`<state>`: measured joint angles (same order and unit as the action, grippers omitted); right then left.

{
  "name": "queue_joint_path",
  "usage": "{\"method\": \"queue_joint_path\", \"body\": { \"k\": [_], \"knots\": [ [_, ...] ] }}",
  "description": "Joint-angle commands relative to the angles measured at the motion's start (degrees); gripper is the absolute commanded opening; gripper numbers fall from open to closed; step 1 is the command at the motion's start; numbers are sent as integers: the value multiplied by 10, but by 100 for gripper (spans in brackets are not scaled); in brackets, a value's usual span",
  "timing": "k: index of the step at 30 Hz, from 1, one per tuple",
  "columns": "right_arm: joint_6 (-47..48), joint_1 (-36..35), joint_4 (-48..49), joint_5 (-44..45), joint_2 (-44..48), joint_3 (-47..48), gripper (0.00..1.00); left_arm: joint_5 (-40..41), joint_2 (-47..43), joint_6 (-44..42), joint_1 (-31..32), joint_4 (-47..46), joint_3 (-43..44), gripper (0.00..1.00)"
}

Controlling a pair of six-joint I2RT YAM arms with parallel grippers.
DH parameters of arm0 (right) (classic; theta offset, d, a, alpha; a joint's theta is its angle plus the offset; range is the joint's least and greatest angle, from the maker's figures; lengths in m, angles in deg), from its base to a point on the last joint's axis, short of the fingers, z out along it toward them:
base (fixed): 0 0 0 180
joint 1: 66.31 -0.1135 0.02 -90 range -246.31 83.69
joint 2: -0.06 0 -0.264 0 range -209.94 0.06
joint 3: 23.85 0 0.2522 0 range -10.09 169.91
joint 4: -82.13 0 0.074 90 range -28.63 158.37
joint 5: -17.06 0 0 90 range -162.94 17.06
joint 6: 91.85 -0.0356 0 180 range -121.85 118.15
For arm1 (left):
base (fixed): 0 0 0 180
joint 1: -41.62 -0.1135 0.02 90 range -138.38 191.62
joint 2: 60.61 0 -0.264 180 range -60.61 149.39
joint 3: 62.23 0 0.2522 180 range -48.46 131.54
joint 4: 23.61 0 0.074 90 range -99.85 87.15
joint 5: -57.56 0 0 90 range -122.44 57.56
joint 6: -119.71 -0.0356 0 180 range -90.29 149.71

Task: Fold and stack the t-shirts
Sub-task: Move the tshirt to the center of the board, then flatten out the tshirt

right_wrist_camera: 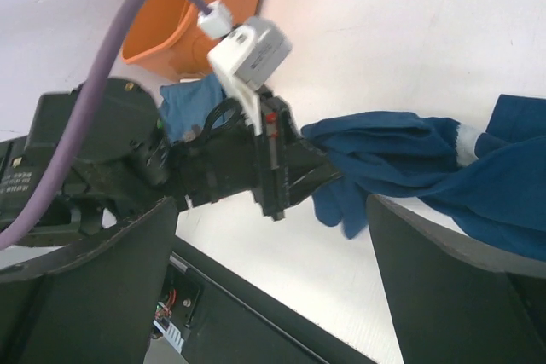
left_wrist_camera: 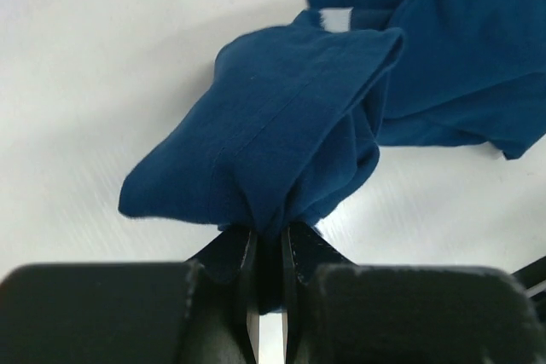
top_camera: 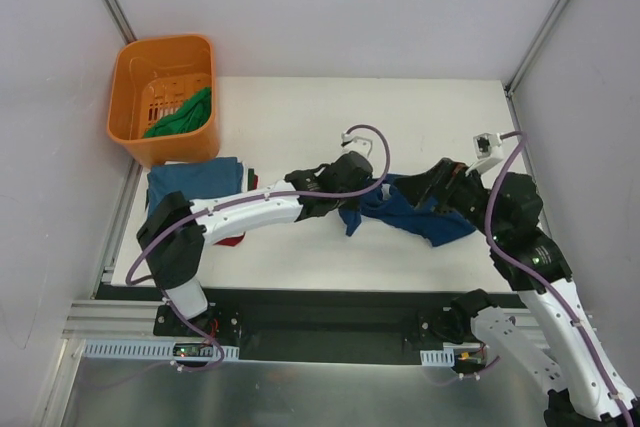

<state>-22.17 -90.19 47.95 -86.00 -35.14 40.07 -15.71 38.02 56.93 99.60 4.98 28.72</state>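
**Q:** Which step are you on with this one?

**A:** Looks like you're at the spread-it-out stage, not folding yet. Your left gripper [left_wrist_camera: 269,245] is pinched tight on a bunched edge of the dark blue shirt [left_wrist_camera: 281,125]. The shirt sits crumpled around the middle of the table [top_camera: 300,127], with the rest trailing toward your right arm. Your right gripper [top_camera: 432,192] is wide open with nothing in it, right up against the shirt's other side.

**Q:** So what's next?

**A:** I'd get that open one onto an opposite edge or corner, then pull the two apart so the cloth lies flat. Grab a single layer, not a wad. The teal-blue shirt [top_camera: 195,182] lying flat by the orange basket [top_camera: 135,97] looks like your stack. A green shirt [top_camera: 185,115] waits in the basket.
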Motion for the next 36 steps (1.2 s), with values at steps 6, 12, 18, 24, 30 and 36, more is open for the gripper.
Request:
{"method": "queue_joint_path", "body": {
  "k": [6,12,18,24,30,36],
  "knots": [
    [45,-3,-112,83,-83,2,96,39,-142,97,-9,-30,-162,0],
    [33,-3,-203,204,-69,-20,96,23,-190,93,-11,-51,-236,73],
    [-43,0,-362,345,-44,-16,96,36,-264,103,-18,-51,-292,99],
    [-69,41,-399,378,-1,-37,96,-11,-337,127,-20,-47,-370,99],
    [-27,119,-357,293,-7,-79,96,-11,-417,177,-22,-49,-462,86],
    [-12,142,-337,238,-44,-83,96,-70,-391,211,-76,-122,-510,77]
  ]
}}
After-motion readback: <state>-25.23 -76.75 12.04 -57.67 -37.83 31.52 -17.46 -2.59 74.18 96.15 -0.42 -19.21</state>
